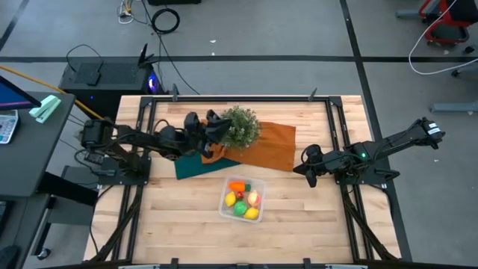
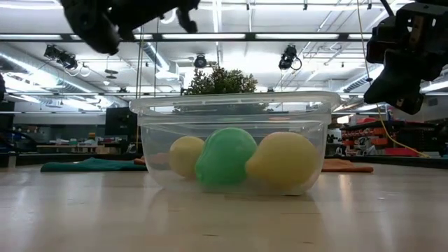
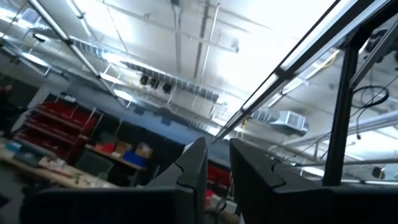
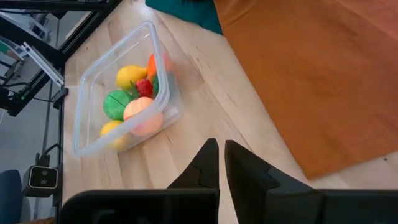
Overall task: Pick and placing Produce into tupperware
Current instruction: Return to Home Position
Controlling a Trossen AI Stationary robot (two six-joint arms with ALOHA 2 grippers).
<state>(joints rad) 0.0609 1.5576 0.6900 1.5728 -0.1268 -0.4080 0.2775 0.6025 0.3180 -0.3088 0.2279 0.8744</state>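
The tupperware (image 1: 243,199) stands on the wooden table near its middle, toward the near edge. The produce lies inside it: two yellow pieces (image 4: 130,76), a green piece (image 4: 117,102), a peach-coloured fruit (image 4: 142,115) and an orange carrot (image 4: 151,64), with a small red piece among them. My left gripper (image 1: 215,125) is raised beside the bushy plant and points up at the ceiling. Its fingers (image 3: 198,163) stand a narrow gap apart with nothing between them. My right gripper (image 4: 221,155) is shut and empty, above the table to the right of the box.
A bushy green plant (image 1: 239,125) stands on an orange cloth (image 1: 272,146) at the table's far middle. A teal cloth (image 1: 193,166) lies partly under the orange one, to its left. Black frame rails (image 1: 334,119) run along both sides of the table.
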